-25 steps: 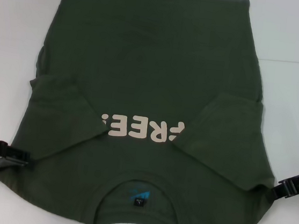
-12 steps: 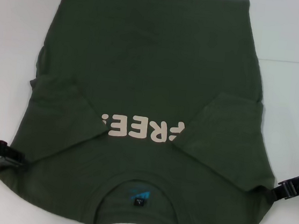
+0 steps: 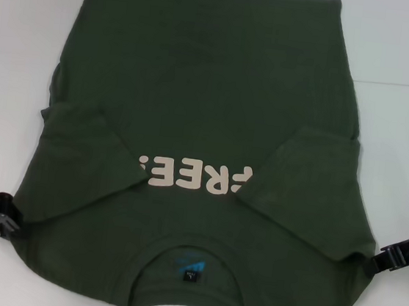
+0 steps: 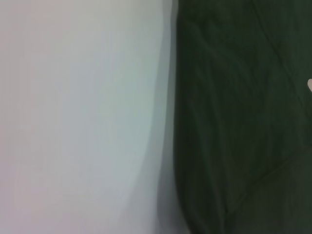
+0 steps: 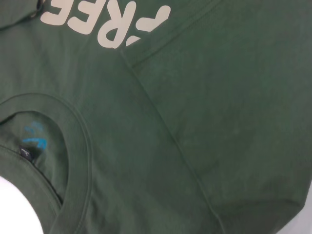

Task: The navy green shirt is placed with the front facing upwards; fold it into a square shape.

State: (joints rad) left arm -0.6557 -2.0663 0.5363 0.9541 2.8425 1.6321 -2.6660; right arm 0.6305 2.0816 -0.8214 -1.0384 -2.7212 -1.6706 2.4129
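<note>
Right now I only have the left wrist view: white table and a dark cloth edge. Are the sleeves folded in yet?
Observer: Yes. The head view shows both sleeves of the navy green shirt folded inward over the chest, overlapping the ends of the lettering.
Operator: Where is the left gripper?
Observer: The left gripper sits low beside the shirt's left shoulder edge.
Operator: And the other arm?
Observer: The right gripper is at the opposite shoulder edge, roughly level with the left one.
</note>
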